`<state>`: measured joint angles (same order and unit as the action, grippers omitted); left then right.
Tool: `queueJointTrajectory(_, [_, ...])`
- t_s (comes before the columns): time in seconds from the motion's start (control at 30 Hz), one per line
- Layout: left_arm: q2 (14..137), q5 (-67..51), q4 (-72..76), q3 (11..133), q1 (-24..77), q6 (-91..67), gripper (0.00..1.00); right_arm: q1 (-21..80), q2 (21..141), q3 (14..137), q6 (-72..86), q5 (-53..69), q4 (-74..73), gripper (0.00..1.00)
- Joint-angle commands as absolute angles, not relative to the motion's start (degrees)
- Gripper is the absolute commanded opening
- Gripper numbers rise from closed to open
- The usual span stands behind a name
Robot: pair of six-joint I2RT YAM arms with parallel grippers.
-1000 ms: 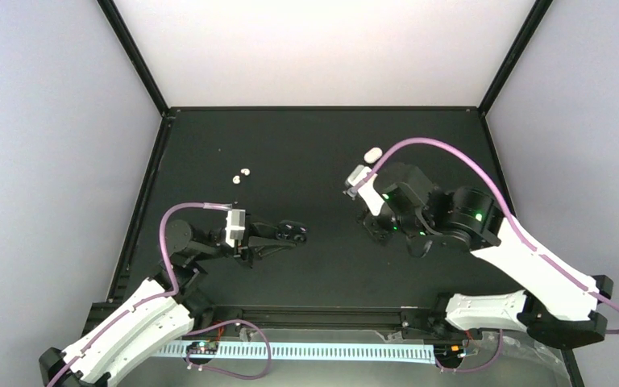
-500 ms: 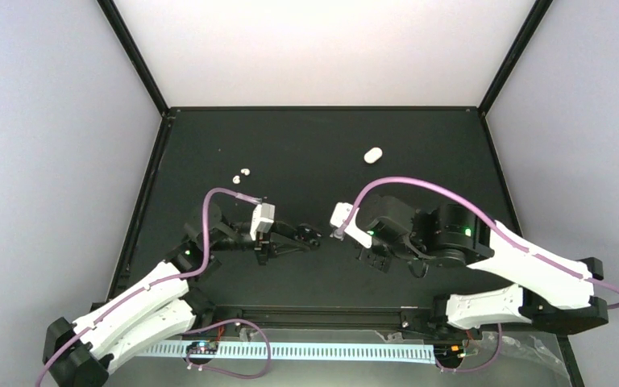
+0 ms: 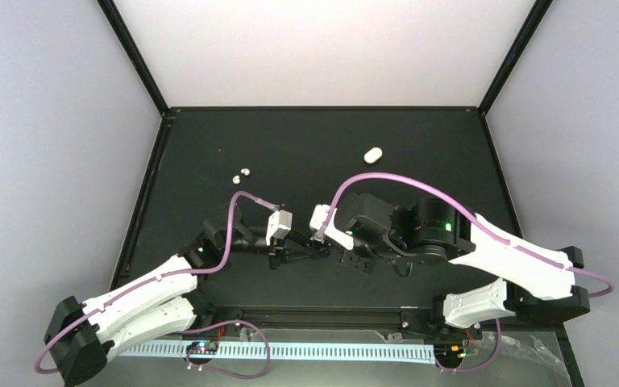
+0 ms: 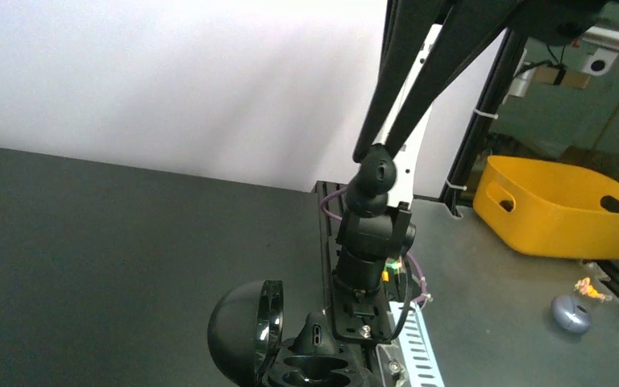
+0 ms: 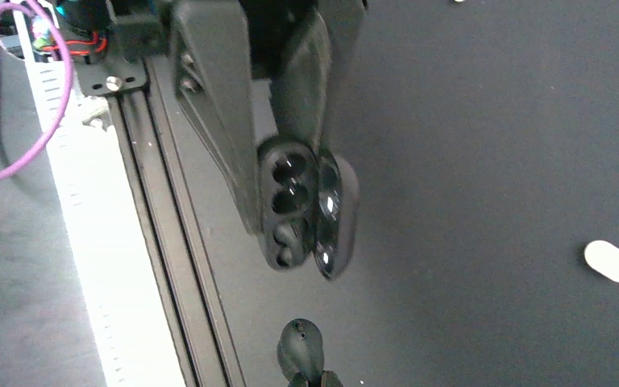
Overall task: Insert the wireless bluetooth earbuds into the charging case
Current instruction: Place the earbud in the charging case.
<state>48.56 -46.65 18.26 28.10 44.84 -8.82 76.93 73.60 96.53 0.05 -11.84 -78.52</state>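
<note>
Clamping the open case (image 5: 286, 242) by its base, the left gripper (image 3: 302, 248) presents it near the table centre. The lid (image 5: 332, 218) is swung aside and one well holds a black earbud, the other looks empty. Two other, white earbuds (image 3: 246, 171) lie just beside each other on the mat (image 3: 419, 145) at far left, well apart from both grippers. Expect each bud to be very light, hard, smooth and prone to roll or flick away, so pinch it across its body with the fingertips only. The case is likely rigid and slippery, so grip the base flanks, not the hinged lid. The left arm (image 3: 153, 282) reaches low toward centre, its gripper pointing right. The right arm (image 3: 516, 262) is folded inward, and the right gripper (image 5: 305, 363) faces the case, near but apart from it. It carries a black earbud at its fingertips, and its finger spacing cannot be told.
</note>
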Motion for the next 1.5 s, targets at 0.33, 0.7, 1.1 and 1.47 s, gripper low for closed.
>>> queueJointTrajectory(0.33, [49.0,-41.9,17.6,29.6,48.1,-4.2,0.02,79.5,79.5,101.2,1.4,-9.9,-78.5,0.01])
queueJointTrajectory(0.7, [46.9,-41.5,17.4,28.6,48.4,-4.5,0.02,79.7,81.6,102.2,1.3,-12.5,-74.6,0.01])
queueJointTrajectory(1.1, [46.5,-41.8,17.9,28.6,48.5,-4.7,0.02,79.8,83.0,102.3,0.9,-16.2,-74.5,0.01])
queueJointTrajectory(1.47, [45.5,-42.0,18.5,28.6,48.6,-5.1,0.02,79.7,83.8,102.2,0.7,-15.7,-73.8,0.01])
